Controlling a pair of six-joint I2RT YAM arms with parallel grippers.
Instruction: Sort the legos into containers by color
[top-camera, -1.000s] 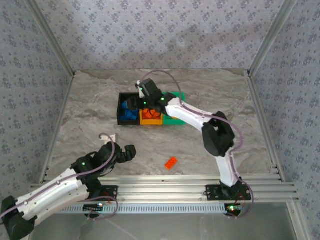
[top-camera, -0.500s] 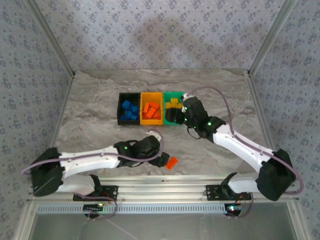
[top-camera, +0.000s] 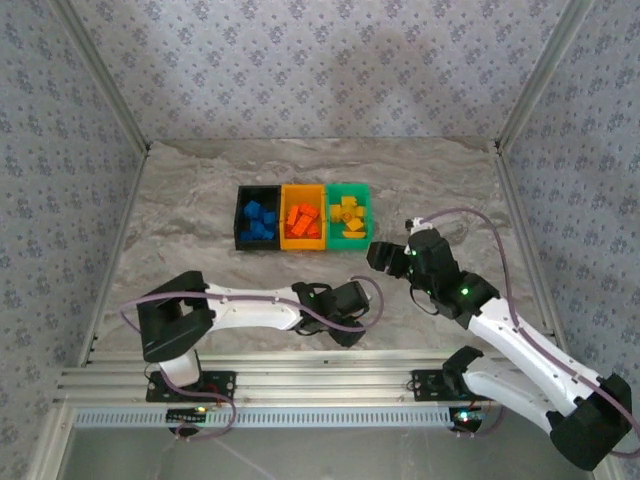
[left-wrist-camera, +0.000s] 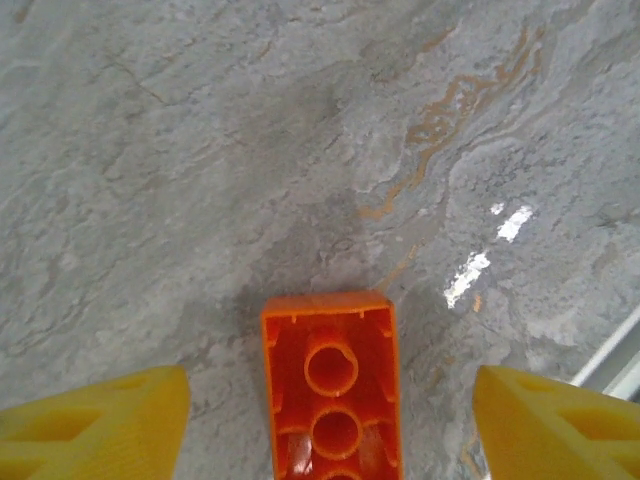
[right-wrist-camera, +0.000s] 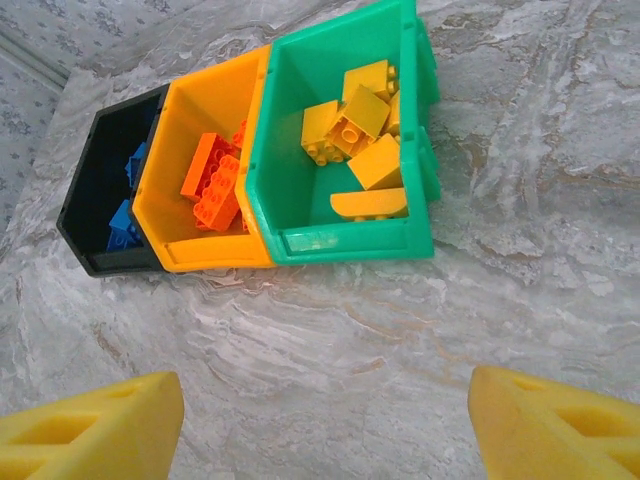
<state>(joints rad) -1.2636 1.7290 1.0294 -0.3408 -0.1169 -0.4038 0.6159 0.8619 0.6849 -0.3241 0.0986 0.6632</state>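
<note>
– Between the left gripper's (left-wrist-camera: 330, 405) fingers, what lies there?

– One orange-red brick (left-wrist-camera: 335, 360), flat on the marbled table (left-wrist-camera: 200, 150) with its hollow underside up. Its length runs the way the gripper points.

– Gripped?

– No. The jaws stand apart, with bare table showing between each yellow pad (left-wrist-camera: 100, 420) and the brick's sides. The gripper straddles the brick and touches nothing.

– And the bins?

– They sit ahead of the right gripper (right-wrist-camera: 325, 400), beyond its fingertips, joined in a row. The green bin (right-wrist-camera: 345, 240) is most nearly straight ahead, the orange-yellow bin (right-wrist-camera: 215, 255) is next toward the gripper's left, and the black bin (right-wrist-camera: 85, 215) is farthest left.

– What's in them?

– Yellow bricks (right-wrist-camera: 355, 120) in the green one, several heaped loosely. Orange-red bricks (right-wrist-camera: 212, 185) are in the orange-yellow one. Blue bricks (right-wrist-camera: 125, 220) are in the black one, partly hidden by its wall.

– Is the right gripper carrying anything?

– No. Its jaws are spread wide with only bare table between them, and it hangs well short of the bins.

– How far is the loose brick from the row?

– From above, well apart: it is under the left gripper near the table's front edge, and the bins sit out in the middle of the table.
</note>
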